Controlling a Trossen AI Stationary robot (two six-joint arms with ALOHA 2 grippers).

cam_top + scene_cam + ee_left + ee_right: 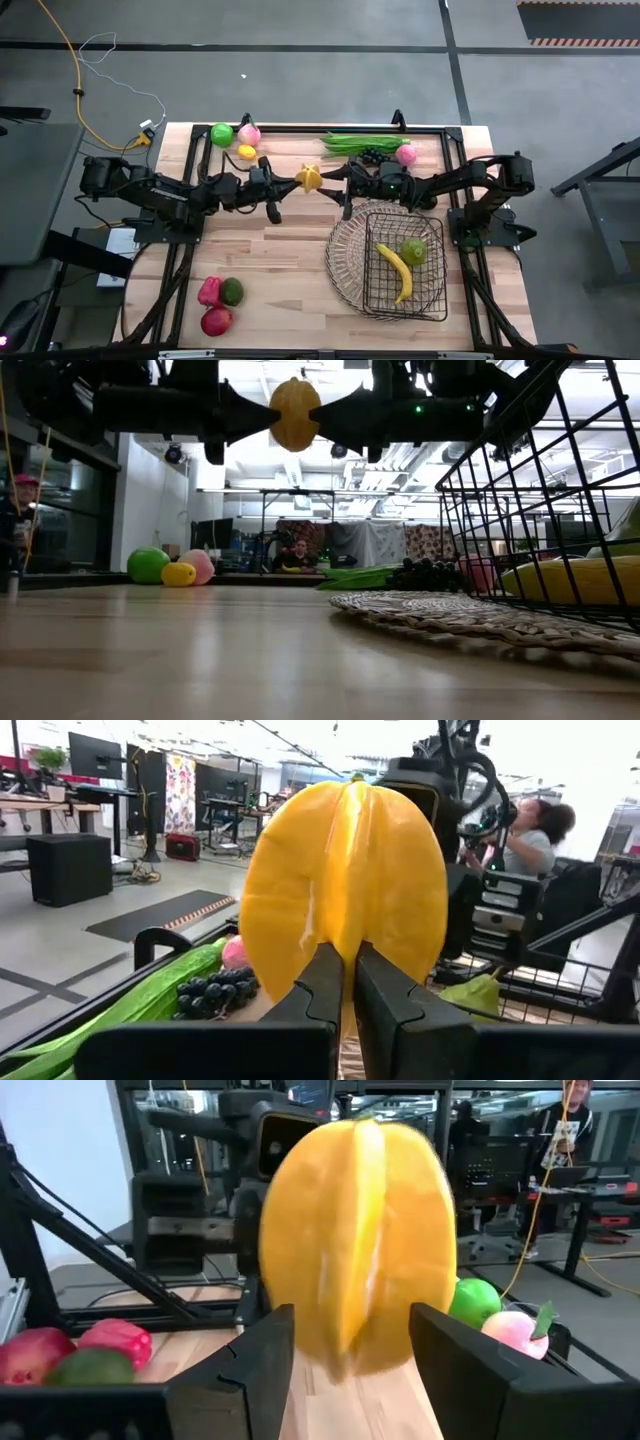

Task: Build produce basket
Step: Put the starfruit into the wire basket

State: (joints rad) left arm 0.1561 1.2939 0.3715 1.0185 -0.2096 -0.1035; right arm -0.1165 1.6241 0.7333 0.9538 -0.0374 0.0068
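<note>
The wooden table [290, 260] carries everything, with both dark arms reaching in from its two sides and meeting over the far middle. On the right near part sits the basket [352, 262], a flat round woven mat spreading left from under its rectangular mesh; inside the basket lie a yellow banana [397, 272] and a green fruit [413, 251] (the only produce in it).

Along the far edge, right of centre, a bunch of long green beans [362, 143] lies with dark grapes [376, 154] just beside it and a pink peach [406, 154] at its right end. Far left of centre, a green apple [221, 134], another pink peach [249, 134] and a small lemon [246, 152] cluster together. At the near left corner sit a red pepper [209, 291], an avocado [232, 291] and a red apple [216, 321], touching one another.

Held in the air between the arms — a ribbed yellow starfruit [309, 177]. The left gripper [296, 180] is pinched tight on a thin ridge of it. The right gripper [325, 179] faces it from the other side, its fingers [255, 1365] spread partway to either side of the fruit — whether they touch it I cannot tell.

People sit in the room beyond the table.
</note>
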